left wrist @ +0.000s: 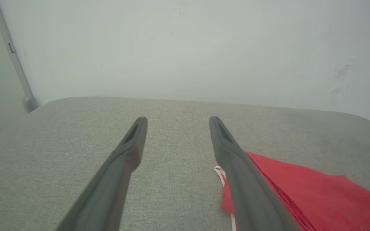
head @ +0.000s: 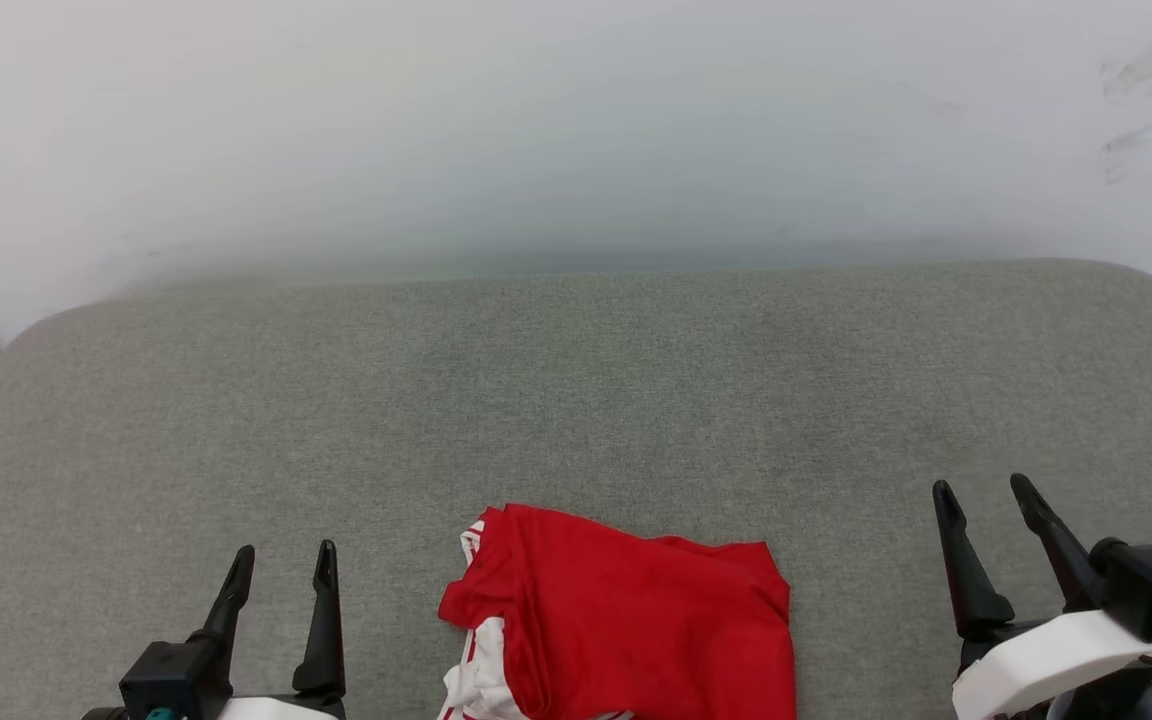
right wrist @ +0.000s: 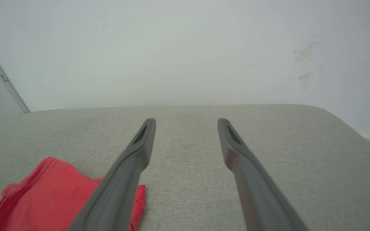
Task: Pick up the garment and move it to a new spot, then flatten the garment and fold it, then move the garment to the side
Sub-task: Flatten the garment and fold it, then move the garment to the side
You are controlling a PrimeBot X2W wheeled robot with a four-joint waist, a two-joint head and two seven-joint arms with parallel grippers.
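The garment (head: 626,620), a red shirt with a white sleeve and striped trim showing at its left edge, lies crumpled on the grey cushioned surface (head: 576,400) at the near middle. It runs off the bottom of the head view. My left gripper (head: 284,556) stands open to its left, apart from the cloth, with nothing between its fingers. My right gripper (head: 986,492) stands open to its right, also empty. In the left wrist view the garment (left wrist: 313,195) lies to the right of my left gripper (left wrist: 177,120). The right wrist view has the garment (right wrist: 50,192) lower left of my right gripper (right wrist: 186,122).
The grey surface stretches wide beyond the shirt and ends at a rounded far edge against a pale wall (head: 576,120). Scuff marks (head: 1136,90) show on the wall at the upper right. A thin metal strip (left wrist: 11,54) runs down the wall at far left.
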